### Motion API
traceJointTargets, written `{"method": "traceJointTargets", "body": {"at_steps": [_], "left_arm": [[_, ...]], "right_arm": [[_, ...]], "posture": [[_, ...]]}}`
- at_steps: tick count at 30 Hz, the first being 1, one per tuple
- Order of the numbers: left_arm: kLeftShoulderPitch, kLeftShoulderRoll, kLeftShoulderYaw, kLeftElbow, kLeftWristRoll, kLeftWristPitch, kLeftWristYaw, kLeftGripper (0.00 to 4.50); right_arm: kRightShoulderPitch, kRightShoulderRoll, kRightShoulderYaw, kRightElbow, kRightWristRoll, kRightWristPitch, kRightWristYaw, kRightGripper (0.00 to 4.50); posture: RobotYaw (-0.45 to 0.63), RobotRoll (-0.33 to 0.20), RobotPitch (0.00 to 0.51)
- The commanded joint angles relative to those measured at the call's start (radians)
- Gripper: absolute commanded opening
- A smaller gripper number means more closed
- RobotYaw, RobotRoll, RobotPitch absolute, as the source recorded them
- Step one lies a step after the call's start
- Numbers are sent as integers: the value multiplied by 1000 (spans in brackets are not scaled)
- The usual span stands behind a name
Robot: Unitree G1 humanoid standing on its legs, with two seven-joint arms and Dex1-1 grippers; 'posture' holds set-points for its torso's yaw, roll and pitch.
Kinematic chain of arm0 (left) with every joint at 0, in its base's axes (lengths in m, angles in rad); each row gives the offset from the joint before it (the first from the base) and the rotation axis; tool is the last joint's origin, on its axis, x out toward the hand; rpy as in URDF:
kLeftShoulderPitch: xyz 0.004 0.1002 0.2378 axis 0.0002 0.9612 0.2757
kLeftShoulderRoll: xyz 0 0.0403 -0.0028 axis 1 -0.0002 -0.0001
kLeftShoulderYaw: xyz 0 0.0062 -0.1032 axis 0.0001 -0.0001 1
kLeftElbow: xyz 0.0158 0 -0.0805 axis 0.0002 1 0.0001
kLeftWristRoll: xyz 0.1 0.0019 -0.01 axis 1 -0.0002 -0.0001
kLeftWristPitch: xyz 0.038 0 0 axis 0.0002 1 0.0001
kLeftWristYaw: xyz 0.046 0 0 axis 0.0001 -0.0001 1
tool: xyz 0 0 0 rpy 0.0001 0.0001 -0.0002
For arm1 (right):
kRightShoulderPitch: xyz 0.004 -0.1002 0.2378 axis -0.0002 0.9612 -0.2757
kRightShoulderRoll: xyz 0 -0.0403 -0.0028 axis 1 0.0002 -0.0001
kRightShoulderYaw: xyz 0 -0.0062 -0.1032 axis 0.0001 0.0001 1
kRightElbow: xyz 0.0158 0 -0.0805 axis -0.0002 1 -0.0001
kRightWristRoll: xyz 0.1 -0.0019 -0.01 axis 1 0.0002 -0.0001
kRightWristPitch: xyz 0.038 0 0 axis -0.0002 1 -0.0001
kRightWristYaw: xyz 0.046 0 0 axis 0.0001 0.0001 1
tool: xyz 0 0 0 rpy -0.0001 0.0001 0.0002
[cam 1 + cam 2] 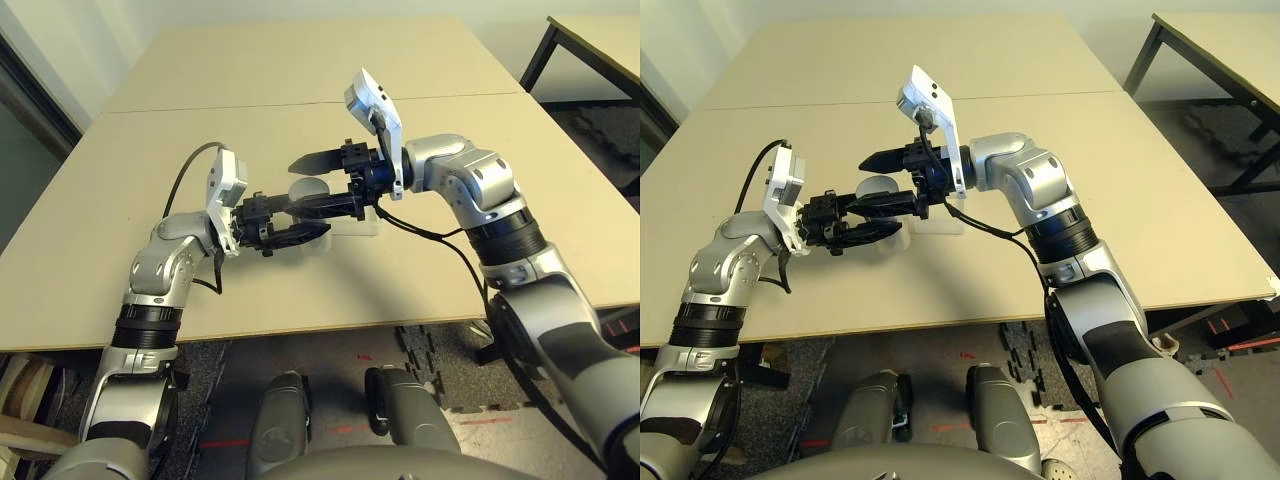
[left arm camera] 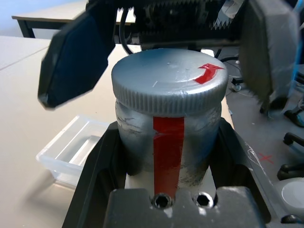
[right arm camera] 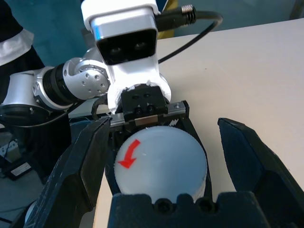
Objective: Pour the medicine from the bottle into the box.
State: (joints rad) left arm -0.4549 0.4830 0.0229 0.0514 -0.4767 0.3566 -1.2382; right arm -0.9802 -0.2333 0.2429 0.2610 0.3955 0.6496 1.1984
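Note:
I hold the bottle [image 2: 168, 142], white-grey with a red stripe, in my left gripper [image 1: 305, 218], which is shut on its body above the table. Its round grey cap [image 2: 168, 80] with a red arrow is on and faces my right gripper [image 3: 164, 166]. That gripper is open, its black fingers [image 2: 71, 57] standing on either side of the cap with gaps showing. The clear plastic box [image 1: 355, 222] rests on the table just beyond and below the two grippers, also seen as the box [image 2: 71, 149]. The medicine is hidden.
The beige table [image 1: 300, 90] stretches far behind the grippers, with a seam across it. A second table [image 1: 600, 50] with black legs stands at the back right. The table's near edge runs just below my forearms.

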Motion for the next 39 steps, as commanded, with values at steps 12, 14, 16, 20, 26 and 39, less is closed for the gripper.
{"method": "traceJointTargets", "body": {"at_steps": [12, 14, 16, 20, 26, 39], "left_arm": [[15, 35, -1, -32, -31, 17, 4, 2594], [11, 39, -3, -37, -36, 25, -1, 2594], [8, 41, -5, -42, -40, 30, -3, 2594], [5, 44, -9, -64, -52, 50, -6, 2594], [15, 44, -11, -108, -77, 79, 12, 2594], [33, 55, -3, -133, -87, 83, 31, 2593]], "right_arm": [[13, 2, 0, -3, 26, -22, 59, 2607], [16, 3, -6, 7, 51, -48, 115, 2607], [15, 4, -7, 20, 71, -65, 169, 2607], [-4, 17, -7, 53, 111, -73, 283, 2607], [-63, 55, 3, 168, 104, -107, 407, 2607], [-76, 51, 67, 181, 97, -174, 416, 2607]], "posture": [[9, 0, 106], [13, 0, 107], [18, 0, 110], [31, 0, 111], [62, 0, 115], [60, 0, 115]]}}
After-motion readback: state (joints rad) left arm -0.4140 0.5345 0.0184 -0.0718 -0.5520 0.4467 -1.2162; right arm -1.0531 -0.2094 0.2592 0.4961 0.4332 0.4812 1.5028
